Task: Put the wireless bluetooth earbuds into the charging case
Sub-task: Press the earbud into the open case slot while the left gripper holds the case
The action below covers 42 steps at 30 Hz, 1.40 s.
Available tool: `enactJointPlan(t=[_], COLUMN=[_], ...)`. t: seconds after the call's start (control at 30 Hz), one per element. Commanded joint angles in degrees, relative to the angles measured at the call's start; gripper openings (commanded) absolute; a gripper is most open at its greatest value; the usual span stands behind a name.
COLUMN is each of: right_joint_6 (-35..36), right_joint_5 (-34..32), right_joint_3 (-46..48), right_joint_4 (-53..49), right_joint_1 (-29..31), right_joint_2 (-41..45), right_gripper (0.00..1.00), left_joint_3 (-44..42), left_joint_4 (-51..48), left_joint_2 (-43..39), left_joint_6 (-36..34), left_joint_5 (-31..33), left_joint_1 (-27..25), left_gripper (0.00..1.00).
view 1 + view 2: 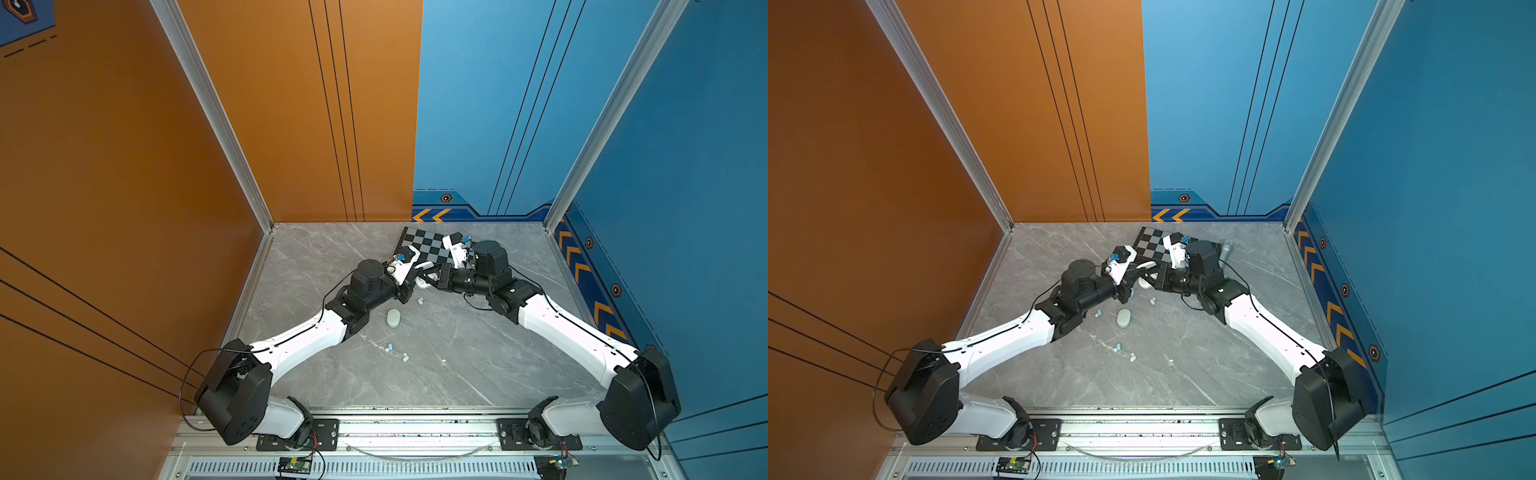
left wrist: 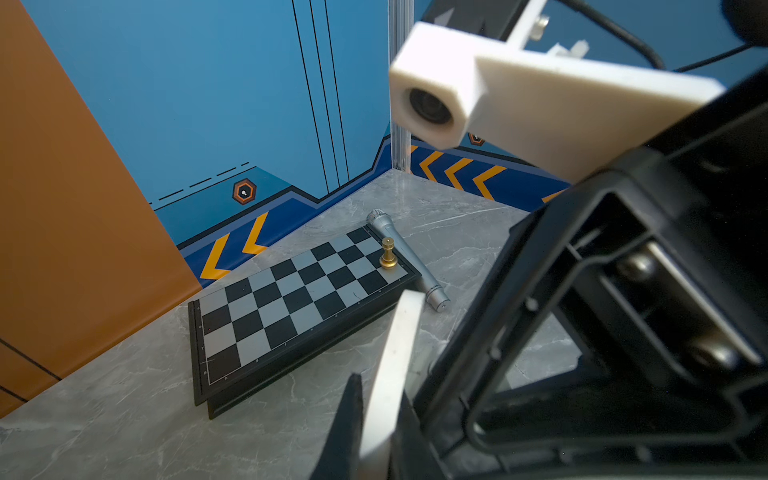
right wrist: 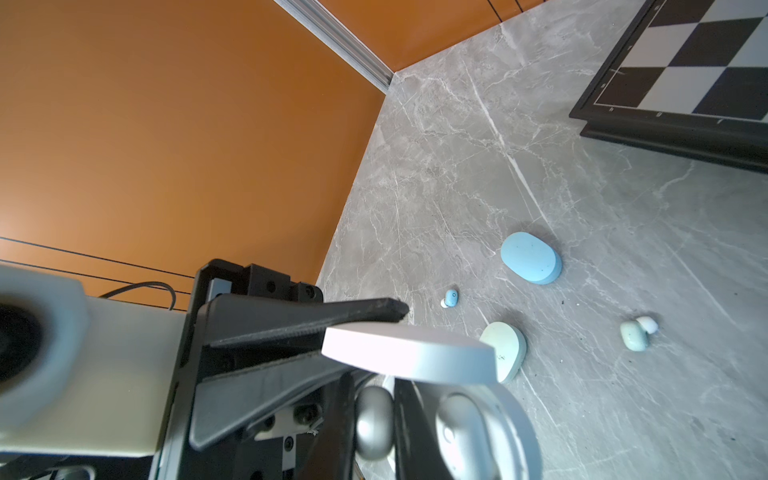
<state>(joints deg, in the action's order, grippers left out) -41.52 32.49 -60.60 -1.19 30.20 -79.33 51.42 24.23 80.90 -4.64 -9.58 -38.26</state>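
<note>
A white charging case (image 1: 423, 283) (image 1: 1144, 281) hangs open above the table's middle, between both grippers. My left gripper (image 2: 384, 390) (image 1: 417, 272) is shut on its raised lid (image 2: 397, 357) (image 3: 411, 353). In the right wrist view one white earbud (image 3: 457, 432) sits in the case's base. My right gripper (image 3: 374, 399) (image 1: 432, 279) is shut on another white earbud (image 3: 374, 422) right beside the base. Loose earbuds lie on the marble: a blue one (image 3: 451, 298), a pale green one (image 3: 635, 334), and more nearer the front (image 1: 390, 347) (image 1: 405, 356).
A closed pale green case (image 1: 393, 318) (image 3: 509, 349) and a closed blue case (image 3: 532, 257) lie under the grippers. A chessboard (image 2: 291, 299) (image 1: 428, 245) with a gold piece (image 2: 387, 253) and a silver microphone (image 2: 409, 264) are at the back right. Walls enclose three sides.
</note>
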Motion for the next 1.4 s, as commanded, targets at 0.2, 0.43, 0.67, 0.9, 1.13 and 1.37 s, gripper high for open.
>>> enactJointPlan(t=[0.2, 0.43, 0.67, 0.9, 1.13, 1.37], right_joint_6=[0.97, 2.93, 4.38, 4.62, 4.95, 5.14], right_joint_5=[-2.34, -3.3, -5.15, -5.42, -5.32, -5.24], right_joint_3=[-1.46, -1.38, -1.19, -1.62, -3.45, -5.61], right_joint_4=[-0.04, -1.96, -3.24, -3.73, -4.56, -5.35], right_joint_1=[1.14, 0.83, 0.48, 0.14, -0.49, -0.93], right_joint_2=[-2.32, -1.77, -0.53, -0.27, 0.09, 1.63], right_gripper=[0.13, 0.14, 0.21, 0.27, 0.29, 0.32], left_joint_3=[1.01, 1.22, 1.0, 0.73, 0.5, -0.53], left_joint_4=[4.34, 4.42, 4.34, 4.34, 4.34, 4.34], left_joint_2=[-1.96, -2.13, -2.42, -2.33, -2.24, -1.98], left_joint_6=[0.21, 0.24, 0.3, 0.39, 0.36, 0.2], left_joint_5=[-2.57, -2.39, -2.39, -2.62, -2.48, -1.57], left_joint_1=[-0.62, -0.59, -0.31, -0.23, 0.02, 0.03], left_gripper=[0.0, 0.0, 0.0, 0.0, 0.0, 0.0])
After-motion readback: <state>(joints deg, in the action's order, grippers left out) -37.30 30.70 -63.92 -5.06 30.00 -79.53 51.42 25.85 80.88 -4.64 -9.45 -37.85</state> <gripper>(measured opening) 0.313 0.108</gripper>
